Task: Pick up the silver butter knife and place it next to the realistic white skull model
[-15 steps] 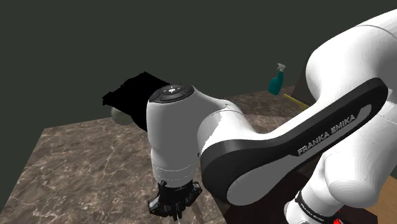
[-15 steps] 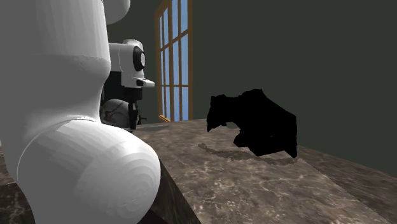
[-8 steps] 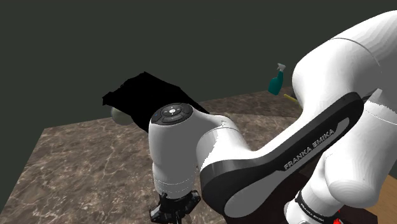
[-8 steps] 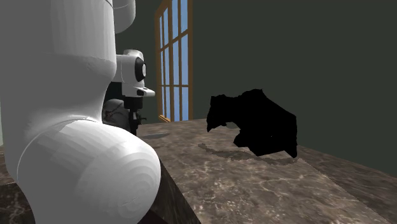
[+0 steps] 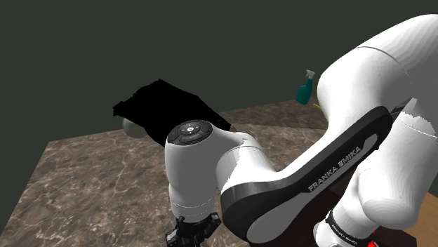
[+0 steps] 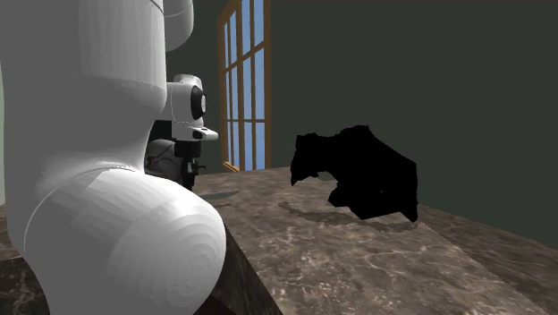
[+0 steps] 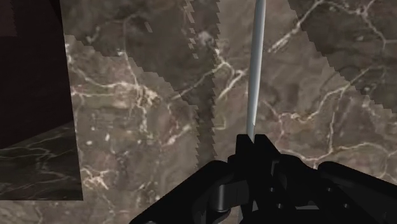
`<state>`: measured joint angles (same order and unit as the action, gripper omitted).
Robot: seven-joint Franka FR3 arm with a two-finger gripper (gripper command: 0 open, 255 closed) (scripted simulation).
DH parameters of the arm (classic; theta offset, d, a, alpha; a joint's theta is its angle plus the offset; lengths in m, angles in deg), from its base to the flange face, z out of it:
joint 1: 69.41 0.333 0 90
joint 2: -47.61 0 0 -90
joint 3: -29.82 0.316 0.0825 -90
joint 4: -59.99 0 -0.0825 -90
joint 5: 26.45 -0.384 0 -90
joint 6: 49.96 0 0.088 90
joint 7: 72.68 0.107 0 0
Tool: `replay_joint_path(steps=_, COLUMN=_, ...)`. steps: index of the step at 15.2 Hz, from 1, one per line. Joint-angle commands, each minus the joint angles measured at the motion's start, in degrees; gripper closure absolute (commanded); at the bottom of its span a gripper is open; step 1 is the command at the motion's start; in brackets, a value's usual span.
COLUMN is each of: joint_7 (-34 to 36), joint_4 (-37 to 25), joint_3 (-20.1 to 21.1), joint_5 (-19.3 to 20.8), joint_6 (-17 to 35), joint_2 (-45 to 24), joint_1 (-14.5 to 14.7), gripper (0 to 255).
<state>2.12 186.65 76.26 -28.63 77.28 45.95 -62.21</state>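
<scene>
**Operator:** What has changed in the last second?

**Technician:** The white arm has come down. In the shoulder view its wrist joint sits lower than it did one second ago. The all-black two-finger gripper is now close over the brown veined marble tabletop, near the table's edge.

**Operator:** Report the gripper state.

**Technician:** The fingers are pinched onto the thin silver butter knife. In the wrist view the knife runs straight out from between the fingertips, ahead of the gripper and over the marble. Whether it rests on the tabletop or hangs clear of it cannot be told.

**Operator:** List what lies beyond the gripper, left to right in the shoulder view.

**Technician:** First, a pale rounded object, probably the skull model. Just beside it is an irregular black mass. Both are well apart from the gripper. Last, a teal spray bottle stands farther off and is not part of the task.

**Operator:** What does this mean for the task?

**Technician:** As a judgement, the descent has ended in the grasp. The pick is at closure and placement has not begun. The next step calls for a vertical lift, then a carry across the table to the pale object. The knife is held at one end, so it may pivot in the pinch.
</scene>
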Motion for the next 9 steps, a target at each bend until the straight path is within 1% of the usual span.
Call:
replay_joint_path(steps=1, joint_7=0.0, joint_4=0.0, joint_3=0.0, joint_5=0.0, joint_6=0.0, joint_2=0.0, joint_1=0.0, gripper=0)
replay_joint_path(steps=6, joint_7=0.0, joint_4=0.0, joint_3=0.0, joint_5=0.0, joint_6=0.0, joint_2=0.0, joint_1=0.0, gripper=0)
replay_joint_path(steps=9, joint_7=-2.3, joint_4=-3.0, joint_3=-0.3, joint_5=-3.1, joint_6=-5.8, joint_2=3.8, joint_1=-0.5, gripper=0)
